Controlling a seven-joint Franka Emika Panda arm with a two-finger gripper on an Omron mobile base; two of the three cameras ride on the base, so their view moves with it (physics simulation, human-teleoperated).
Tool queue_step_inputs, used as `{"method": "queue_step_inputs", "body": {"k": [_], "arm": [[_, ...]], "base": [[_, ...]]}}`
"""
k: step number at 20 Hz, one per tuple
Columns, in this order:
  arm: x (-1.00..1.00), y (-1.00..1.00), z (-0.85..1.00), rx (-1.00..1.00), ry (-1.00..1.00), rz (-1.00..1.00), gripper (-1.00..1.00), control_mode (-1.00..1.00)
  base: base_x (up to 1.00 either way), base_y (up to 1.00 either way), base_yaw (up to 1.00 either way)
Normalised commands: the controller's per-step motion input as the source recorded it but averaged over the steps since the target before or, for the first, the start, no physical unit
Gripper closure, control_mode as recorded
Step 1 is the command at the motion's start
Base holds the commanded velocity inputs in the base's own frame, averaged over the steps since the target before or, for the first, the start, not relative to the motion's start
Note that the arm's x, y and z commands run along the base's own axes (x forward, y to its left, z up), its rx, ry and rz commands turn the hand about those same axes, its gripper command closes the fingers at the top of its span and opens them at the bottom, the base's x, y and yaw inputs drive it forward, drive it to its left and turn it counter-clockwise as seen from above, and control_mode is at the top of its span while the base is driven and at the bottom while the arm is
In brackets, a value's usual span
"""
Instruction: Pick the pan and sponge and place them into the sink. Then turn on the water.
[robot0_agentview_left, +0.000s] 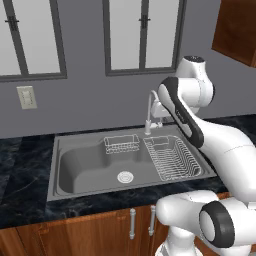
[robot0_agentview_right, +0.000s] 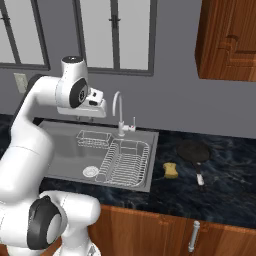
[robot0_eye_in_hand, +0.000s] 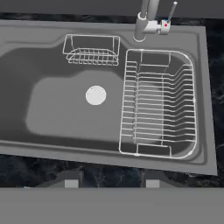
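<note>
Plainly nothing has gone into the sink (robot0_agentview_right: 65, 150) yet: the grey steel basin holds just its round white drain (robot0_agentview_right: 90, 171), a small wire basket (robot0_agentview_right: 93, 138) at the far wall and a wire dish rack (robot0_agentview_right: 124, 162) filling its right part. Above it hangs the gripper (robot0_eye_in_hand: 109, 178), looking down into the basin; its two dark tips stand apart with nothing between them, so the hand is open and carries nothing. At the far rim rises the curved silver faucet (robot0_agentview_right: 120, 112), no stream falling from it.

To the right, on the black marbled counter (robot0_agentview_right: 220, 200), the sponge (robot0_agentview_right: 171, 170) lies just beside the sink's right rim, a small yellow block, probably soft. Farther right sits the pan (robot0_agentview_right: 193, 152), round, black and shallow, its straight handle pointing toward the near edge, pale at the tip.

The step in hand looks like the first pick. The arm should swing right, clear of the faucet, and come down over the sponge, closing on it rather than on the pan.
</note>
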Motion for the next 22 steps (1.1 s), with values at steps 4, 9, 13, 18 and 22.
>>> {"method": "queue_step_inputs", "body": {"k": [4,9,13,18,22], "arm": [[-0.37,-0.13,0.0,0.0,0.0,-0.02,-1.0,-1.0],[-0.39,-0.74,-0.01,0.01,0.0,-0.1,-1.0,-1.0],[-0.15,-0.98,-0.06,0.0,0.02,-0.04,-1.0,-1.0],[-0.13,-1.0,-0.24,-0.07,0.12,-0.06,-1.0,-1.0],[-0.05,-1.0,-0.46,-0.07,0.22,-0.07,-1.0,-1.0]], "base": [[0.0,0.0,0.0],[0.0,0.0,0.0],[0.0,0.0,0.0],[0.0,0.0,0.0],[0.0,0.0,0.0]]}}
